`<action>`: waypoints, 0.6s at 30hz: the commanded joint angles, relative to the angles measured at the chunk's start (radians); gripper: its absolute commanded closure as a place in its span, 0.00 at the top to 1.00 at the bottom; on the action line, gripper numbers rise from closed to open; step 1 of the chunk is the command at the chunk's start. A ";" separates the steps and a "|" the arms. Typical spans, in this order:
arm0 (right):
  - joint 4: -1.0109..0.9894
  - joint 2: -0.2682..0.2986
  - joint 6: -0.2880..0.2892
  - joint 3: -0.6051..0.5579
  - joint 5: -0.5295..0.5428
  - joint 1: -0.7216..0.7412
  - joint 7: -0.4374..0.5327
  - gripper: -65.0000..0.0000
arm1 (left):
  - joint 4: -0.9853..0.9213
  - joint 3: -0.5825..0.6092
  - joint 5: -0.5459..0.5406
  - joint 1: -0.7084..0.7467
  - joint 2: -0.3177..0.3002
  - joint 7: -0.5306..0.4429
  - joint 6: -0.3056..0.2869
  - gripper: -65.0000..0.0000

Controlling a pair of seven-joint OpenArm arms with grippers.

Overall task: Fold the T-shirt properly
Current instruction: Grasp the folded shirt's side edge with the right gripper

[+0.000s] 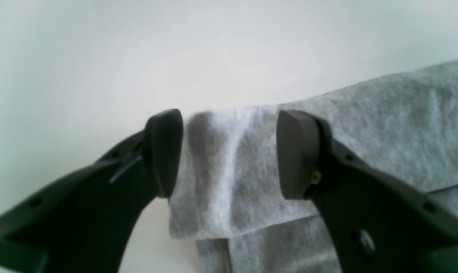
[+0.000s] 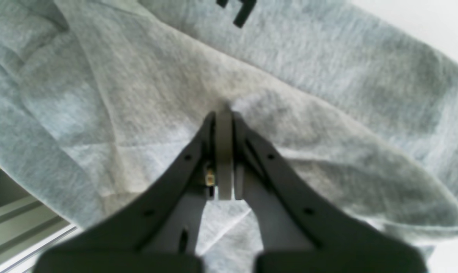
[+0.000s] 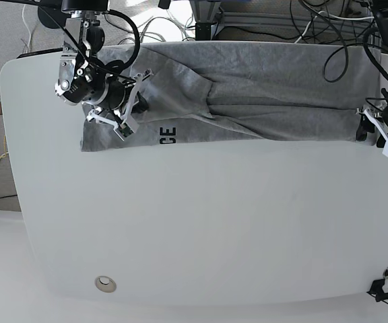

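We see the T-shirt [image 3: 248, 94] spread lengthwise along the far edge of the table [image 3: 201, 222], partly doubled over, lettering showing near its left end. The right gripper [image 2: 224, 110] is pinched fully closed on a ridge of grey cloth, while the left gripper [image 1: 229, 151] stands partly open astride a corner of the fabric, its pads [image 1: 295, 151] not yet pressing it. We judge this the grasping step before a fold; the next move calls for the left jaws to close on that corner.
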 commanded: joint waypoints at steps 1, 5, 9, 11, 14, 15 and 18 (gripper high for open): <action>0.019 0.009 0.002 0.005 0.012 0.012 0.016 0.00 | -0.018 -0.008 -0.013 -0.014 -0.024 -0.017 0.003 0.54; 0.019 0.009 0.002 0.005 0.012 0.012 0.016 0.00 | -0.027 -0.013 -0.013 -0.038 -0.029 -0.015 0.003 0.54; 0.019 0.007 0.002 0.004 0.012 0.012 0.016 0.00 | -0.043 -0.011 -0.011 -0.046 -0.030 -0.015 0.003 0.54; 0.019 0.007 0.002 0.004 0.012 0.012 0.016 0.00 | -0.066 -0.010 -0.011 -0.046 -0.030 -0.017 0.003 0.54; 0.019 0.007 0.002 0.005 0.012 0.012 0.016 0.00 | -0.081 -0.008 -0.010 -0.061 -0.030 -0.015 0.003 0.54; 0.019 0.009 0.002 0.005 0.012 0.012 0.016 0.00 | -0.090 -0.008 0.003 -0.065 -0.030 -0.017 0.003 0.54; 0.019 0.009 0.002 0.007 0.012 0.012 0.016 0.00 | -0.100 -0.008 0.044 -0.074 -0.026 -0.018 0.000 0.54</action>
